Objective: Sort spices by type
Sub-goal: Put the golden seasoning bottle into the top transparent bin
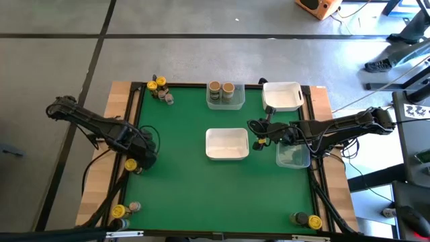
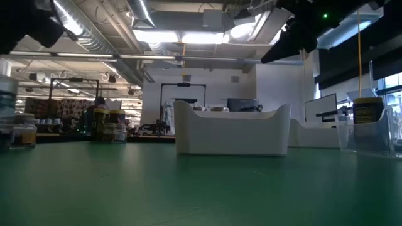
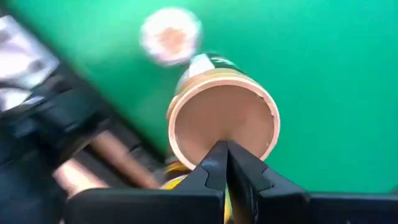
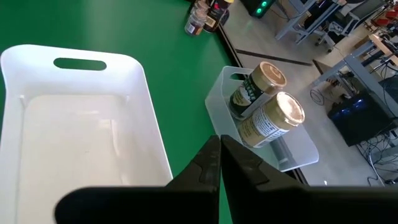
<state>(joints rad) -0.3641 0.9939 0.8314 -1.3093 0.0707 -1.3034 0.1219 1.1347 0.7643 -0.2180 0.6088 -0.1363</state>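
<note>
Two arms: I am seeing both working over the green table [image 1: 181, 175].
Left gripper [image 3: 225, 152]: I am watching it hanging at the table's left edge, fingers pressed together and holding nothing, tips just above the tan lid of a spice jar [image 3: 222, 121].
Right gripper [image 4: 219, 144]: it is hovering right of centre, between the middle white tray [image 1: 227, 143] and a clear tray [image 1: 293, 156], fingers shut and gripping nothing.
Sorted jars: two tan-lidded jars [image 1: 221, 88] are standing in the clear tray [image 1: 226, 102] at the far edge.
Loose spices: I am noting jars clustering at the far-left corner [image 1: 160, 89], near-left corner [image 1: 124, 210] and near-right corner [image 1: 306, 219].
Far-right white tray [image 1: 282, 96]: it is sitting beside the far-right corner.
</note>
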